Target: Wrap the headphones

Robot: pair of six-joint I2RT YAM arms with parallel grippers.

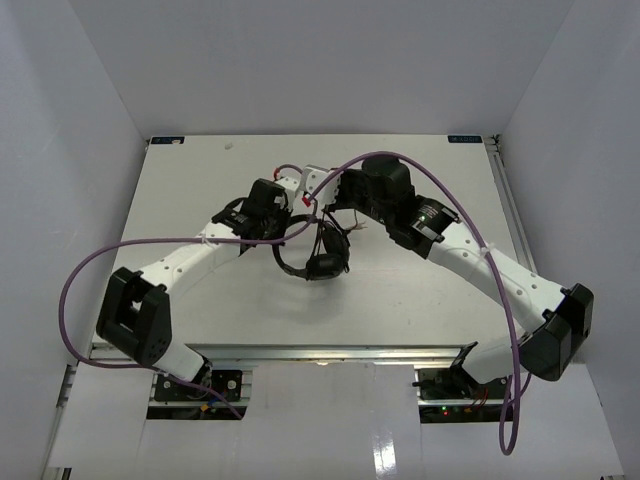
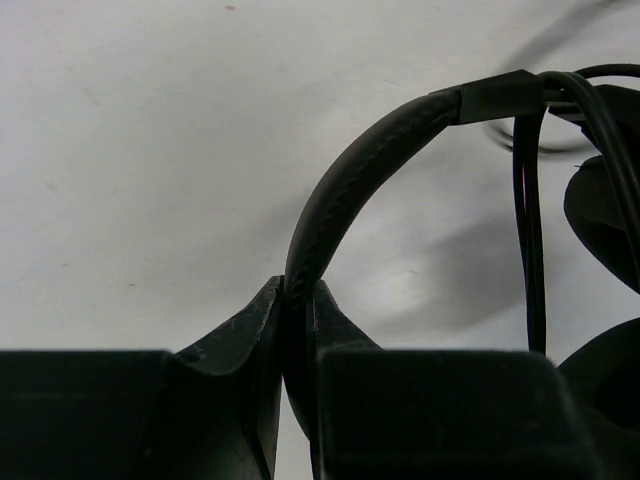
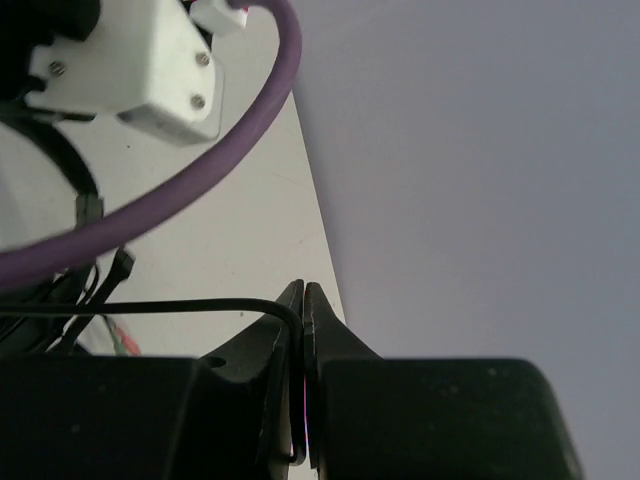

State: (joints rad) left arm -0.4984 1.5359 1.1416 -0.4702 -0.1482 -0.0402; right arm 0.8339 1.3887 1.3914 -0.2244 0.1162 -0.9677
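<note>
The black headphones (image 1: 322,262) hang over the table's middle between both arms. My left gripper (image 1: 291,230) is shut on the headband; in the left wrist view the textured headband (image 2: 345,185) arches up out of the closed jaws (image 2: 298,298), with strands of thin cable (image 2: 528,240) and an earcup (image 2: 600,205) at the right. My right gripper (image 1: 335,208) sits high above the headphones. In the right wrist view it (image 3: 303,296) is shut on the thin black cable (image 3: 180,306), which runs left from the jaws.
The left arm's white wrist part (image 3: 150,60) and a thick purple robot cable (image 3: 200,180) are close above my right gripper. The table's far edge (image 3: 318,240) and the grey back wall lie just beyond. Purple cables (image 1: 85,270) loop beside both arms.
</note>
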